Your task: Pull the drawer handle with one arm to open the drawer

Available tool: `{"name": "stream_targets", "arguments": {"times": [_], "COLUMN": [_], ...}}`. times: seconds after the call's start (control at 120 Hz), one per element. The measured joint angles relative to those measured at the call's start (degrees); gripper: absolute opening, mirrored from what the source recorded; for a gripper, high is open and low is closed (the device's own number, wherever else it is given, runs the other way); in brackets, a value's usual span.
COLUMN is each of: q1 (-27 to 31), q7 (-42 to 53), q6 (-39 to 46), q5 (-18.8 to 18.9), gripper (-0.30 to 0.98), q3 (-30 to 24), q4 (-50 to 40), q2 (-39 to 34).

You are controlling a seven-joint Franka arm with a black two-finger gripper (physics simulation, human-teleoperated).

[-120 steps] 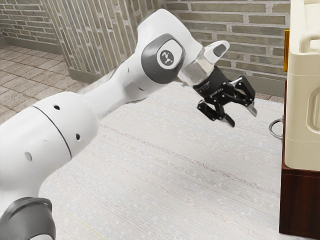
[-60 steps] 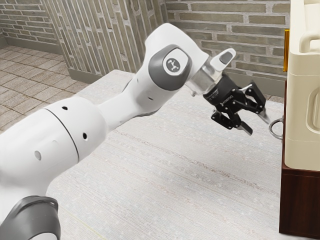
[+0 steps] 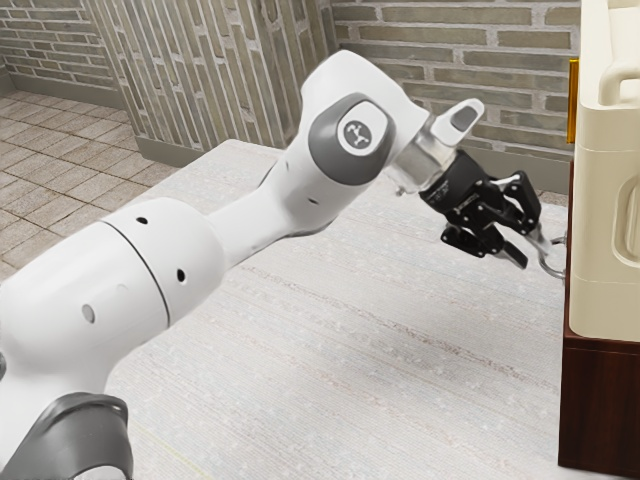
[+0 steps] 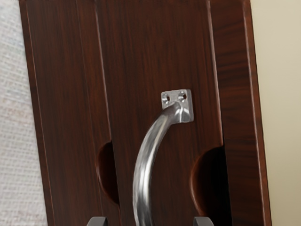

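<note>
At the exterior view's right edge, a container rests on the drawer cabinet, which stands on the desk. The handle is on the cabinet's desk-facing front. Across the top, the wall runs behind the desk; the floor lies upper left.

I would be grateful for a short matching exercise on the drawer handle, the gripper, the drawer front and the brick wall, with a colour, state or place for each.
Things:
1. drawer handle
2. gripper
3. drawer front
4. brick wall

Descriptions:
A. dark brown wood
B. in the background
C. shiny silver and curved
D. black and open

Right pairs: 1-C, 2-D, 3-A, 4-B
</note>
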Motion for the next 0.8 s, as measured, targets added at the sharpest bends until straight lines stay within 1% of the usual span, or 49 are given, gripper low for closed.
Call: {"name": "stream_targets", "arguments": {"times": [0.15, 0.6, 0.8], "q1": [1.5, 1.5, 1.6], "q7": [0.6, 1.5, 1.4], "q6": [0.5, 0.8, 0.7], "q5": [-0.1, 0.2, 1.0], "gripper": [0.17, 0.12, 0.06], "q3": [-1.4, -2.0, -1.9], "q4": [0.4, -0.2, -0.7], "q2": [0.9, 0.9, 0.8]}}
